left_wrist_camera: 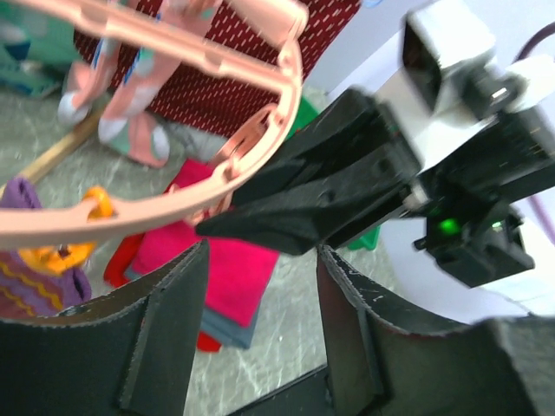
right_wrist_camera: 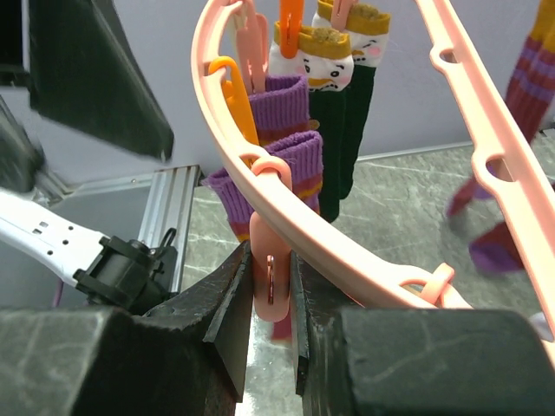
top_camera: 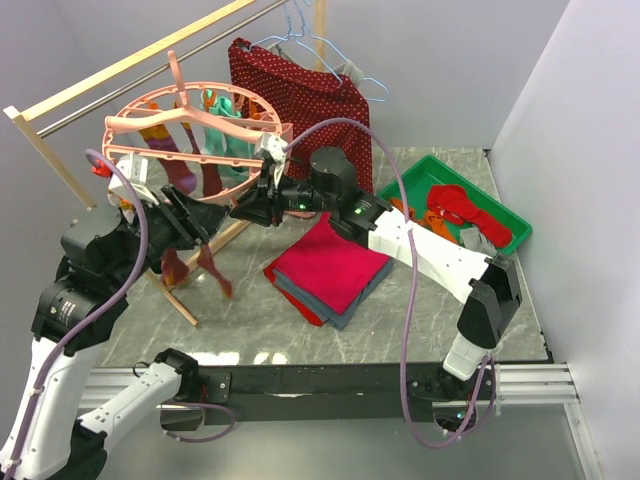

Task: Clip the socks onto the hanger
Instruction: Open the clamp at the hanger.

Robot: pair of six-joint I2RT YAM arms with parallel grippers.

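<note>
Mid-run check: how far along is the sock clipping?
Done: several socks already hang clipped on the hanger. In hand: right end effector pinches a pink clip; left end effector is open, empty. Left: loose socks wait in the green bin.

White-black arms (top_camera: 430,255) — purple cables (top_camera: 404,350)

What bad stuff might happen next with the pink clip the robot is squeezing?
The right fingers pinch a pink clip on the hanger; it might slip free and snap shut before any sock reaches it. The left fingers are open, empty and very close, so the two arms might bump. A tug could also swing the purple-striped sock beside that clip.
</note>
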